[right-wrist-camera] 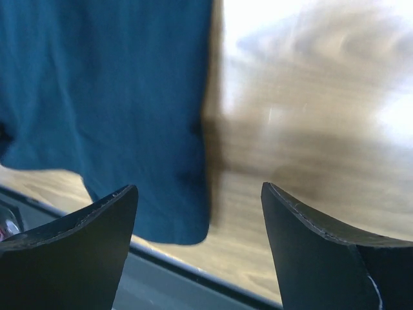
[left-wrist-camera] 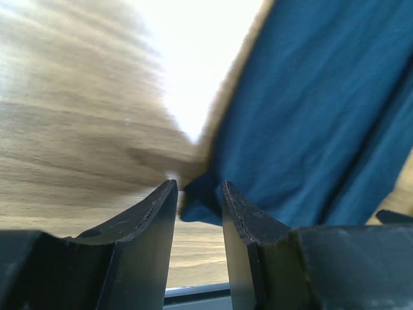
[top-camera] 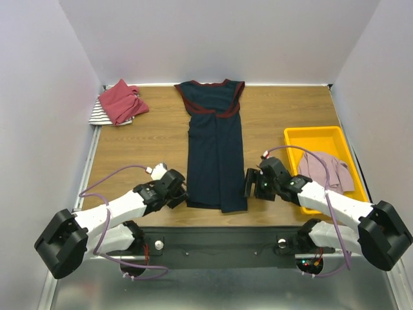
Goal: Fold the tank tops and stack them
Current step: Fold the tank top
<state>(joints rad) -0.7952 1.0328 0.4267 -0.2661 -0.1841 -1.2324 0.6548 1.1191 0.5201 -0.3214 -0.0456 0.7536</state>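
While I watch from the top camera, the navy tank top [top-camera: 216, 155] lies flat down the middle of the table [top-camera: 148, 142], its maroon-trimmed neck at the far end and its hem near the arms. It looks narrow, with one side lapped over the other. My left gripper [top-camera: 182, 194] sits low at the hem's left corner and my right gripper [top-camera: 250, 184] just off the hem's right edge. At the far left corner the red top [top-camera: 121, 103] is bunched on the striped one [top-camera: 98, 116], and the pale pink top [top-camera: 326, 169] lies in the yellow tray [top-camera: 310, 134] on the right

From the left wrist, the fingers [left-wrist-camera: 151, 219] stand a narrow gap apart, and a corner of the navy cloth sits right at that gap; whether they pinch it I cannot tell, as the view is blurred

From the right wrist, the fingers [right-wrist-camera: 97, 219] are spread wide; the navy cloth's edge and lower corner lie on the wood between the two fingers, bare table beyond the right one
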